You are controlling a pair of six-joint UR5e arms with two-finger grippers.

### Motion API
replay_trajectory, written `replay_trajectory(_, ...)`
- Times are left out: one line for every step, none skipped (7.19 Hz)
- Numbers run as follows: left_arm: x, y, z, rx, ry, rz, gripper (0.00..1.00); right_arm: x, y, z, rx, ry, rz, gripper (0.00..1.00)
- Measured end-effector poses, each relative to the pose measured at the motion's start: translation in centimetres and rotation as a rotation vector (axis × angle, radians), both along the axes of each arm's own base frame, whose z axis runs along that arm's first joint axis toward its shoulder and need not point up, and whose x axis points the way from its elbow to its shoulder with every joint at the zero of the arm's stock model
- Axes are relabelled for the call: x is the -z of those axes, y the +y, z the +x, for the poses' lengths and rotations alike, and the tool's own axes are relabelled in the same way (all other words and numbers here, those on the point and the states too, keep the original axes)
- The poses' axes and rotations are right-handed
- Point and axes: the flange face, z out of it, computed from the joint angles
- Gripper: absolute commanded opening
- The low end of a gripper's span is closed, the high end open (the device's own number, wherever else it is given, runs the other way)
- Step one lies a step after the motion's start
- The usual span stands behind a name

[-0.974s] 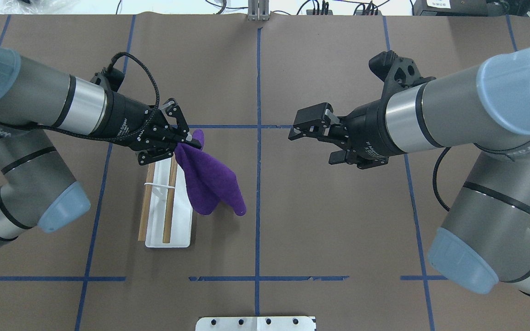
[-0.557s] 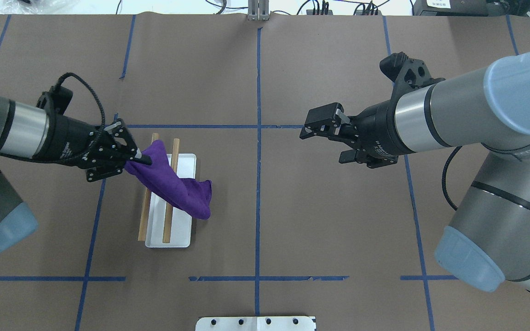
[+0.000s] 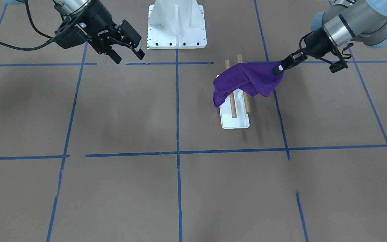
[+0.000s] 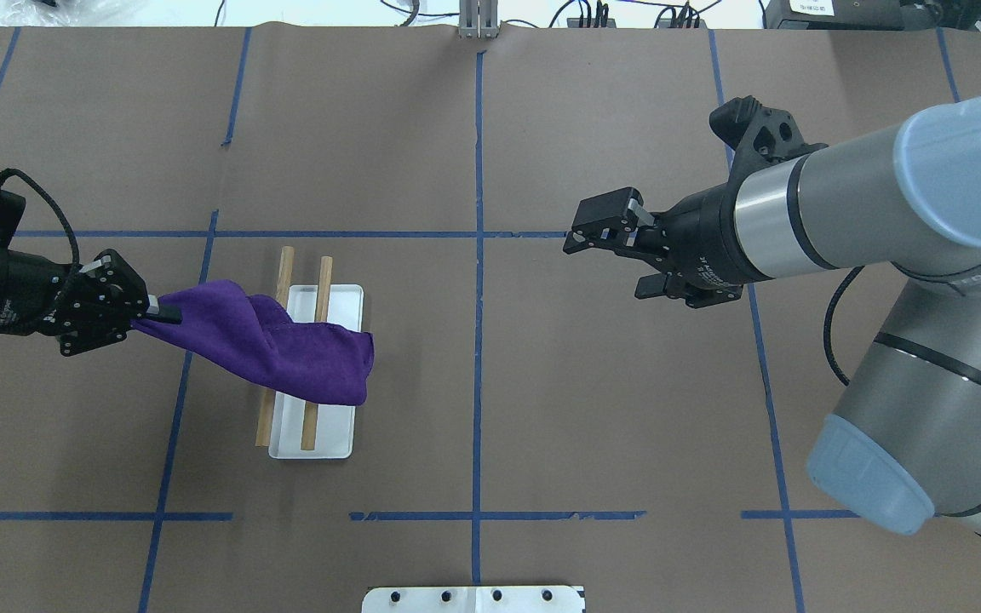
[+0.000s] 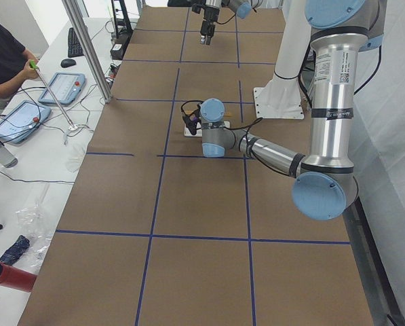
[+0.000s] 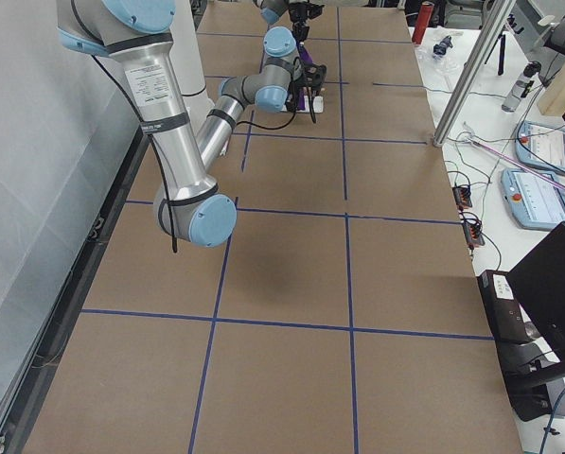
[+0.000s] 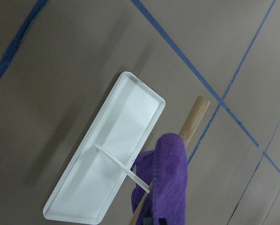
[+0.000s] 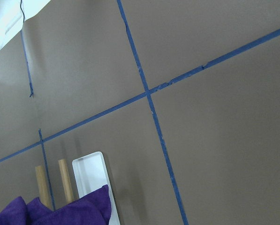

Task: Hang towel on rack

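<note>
The purple towel [image 4: 286, 353] lies draped across both wooden dowels of the rack [image 4: 287, 262], above its white base [image 4: 346, 300]. One end hangs past the rack's right side. My left gripper [image 4: 163, 311] is shut on the other end and holds it stretched out left of the rack. The front-facing view shows the same: towel [image 3: 247, 79], rack [image 3: 235, 122], left gripper [image 3: 279, 69]. The left wrist view shows the towel [image 7: 170, 187] over a dowel [image 7: 196, 116]. My right gripper [image 4: 605, 268] is open and empty, well right of the rack, and also shows in the front-facing view [image 3: 129, 57].
The large white bolted pedestal [image 3: 176, 23] stands at my base, and its plate [image 4: 473, 598] shows at the overhead view's bottom edge. Blue tape lines cross the brown table. An operator [image 5: 2, 54] sits beyond the table's far side.
My left gripper has moved far to the left with the towel, dragging it over both dowels. My right gripper has drawn back slightly to the right and stays open.
</note>
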Motion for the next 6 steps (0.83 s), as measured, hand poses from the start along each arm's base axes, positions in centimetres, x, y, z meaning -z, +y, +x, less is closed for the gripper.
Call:
replay_trajectory(-0.6, -0.4, 0.0, 0.006, -0.008, -0.008, 0.36, -0.1, 0.0, 0.1, -0.001, 0.002, -0.001, 1.0)
replay_trajectory(-0.9, -0.7, 0.2, 0.006, -0.012, -0.012, 0.99, -0.1, -0.1, 0.2, -0.004, 0.002, -0.002, 1.0)
replay_trajectory(-1.2, -0.9, 0.4, 0.008, -0.015, -0.016, 1.0, -0.1, -0.2, 0.4, -0.006, 0.001, -0.002, 1.0)
replay_trajectory(-1.4, -1.2, 0.6, 0.011, -0.018, -0.019, 1.0, -0.3, -0.4, 0.6, -0.009, 0.002, -0.004, 1.0)
replay_trajectory(-1.5, -1.4, 0.6, 0.015, -0.021, -0.021, 1.0, -0.5, -0.6, 1.0, -0.015, 0.005, -0.008, 1.0)
replay_trajectory(-1.7, -1.5, 0.5, 0.019, -0.024, -0.024, 1.0, -1.0, -0.8, 1.4, -0.022, 0.013, -0.014, 1.0)
